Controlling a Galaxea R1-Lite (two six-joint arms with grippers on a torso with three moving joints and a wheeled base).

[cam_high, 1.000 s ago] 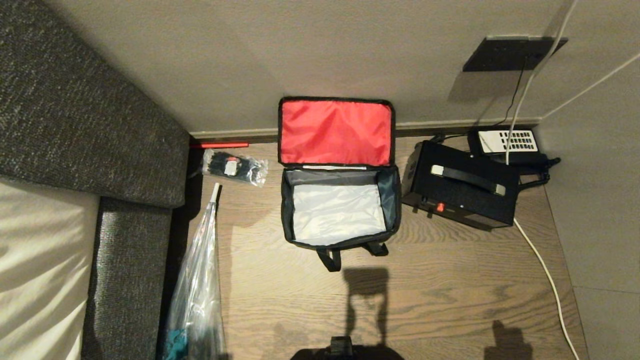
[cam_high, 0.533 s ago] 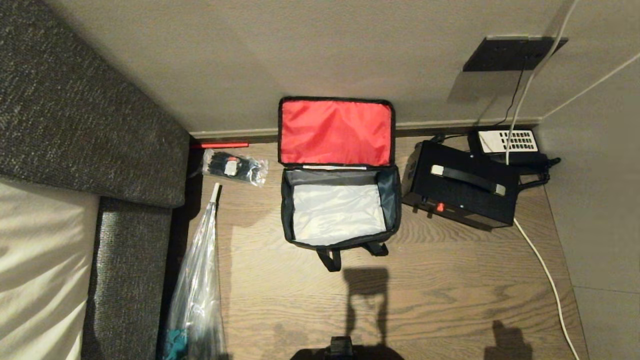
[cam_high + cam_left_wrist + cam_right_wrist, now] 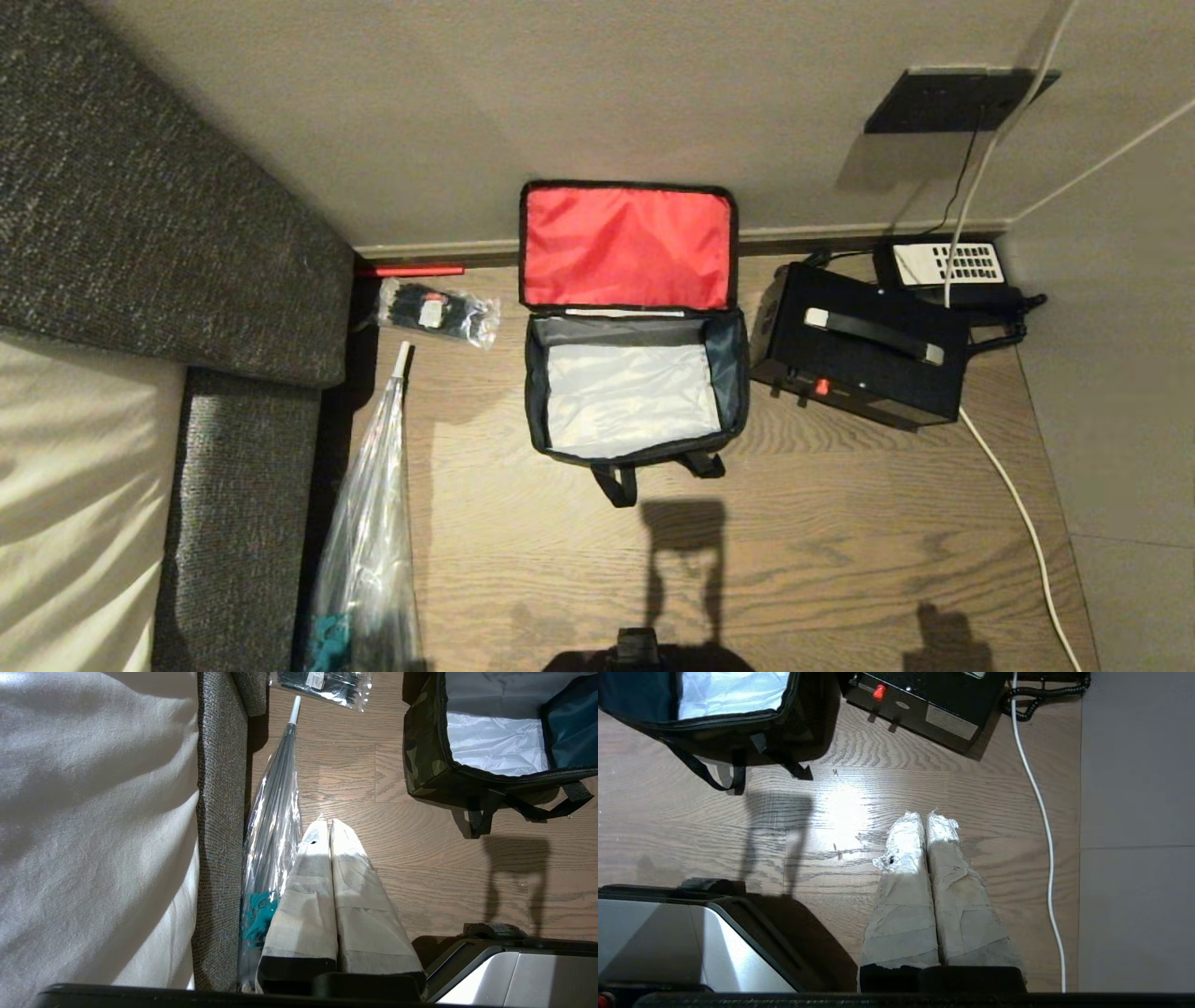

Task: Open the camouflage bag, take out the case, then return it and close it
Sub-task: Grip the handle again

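Observation:
The camouflage bag stands open on the wood floor, its red-lined lid leaning back against the wall and its grey inside empty. The black case with a handle and small red latch sits on the floor just right of the bag, outside it. The bag's camouflage side and the case's front show in the wrist views. My left gripper hangs shut over the floor near the sofa. My right gripper hangs shut over bare floor, short of the case. Neither holds anything.
A grey sofa fills the left side. A folded clear umbrella lies along it, and a small packet sits left of the camouflage bag. A telephone and a white cable lie beside the case. My base is at the near edge.
The shadow at the near right has slid slightly down and left. The bag and case have not moved.

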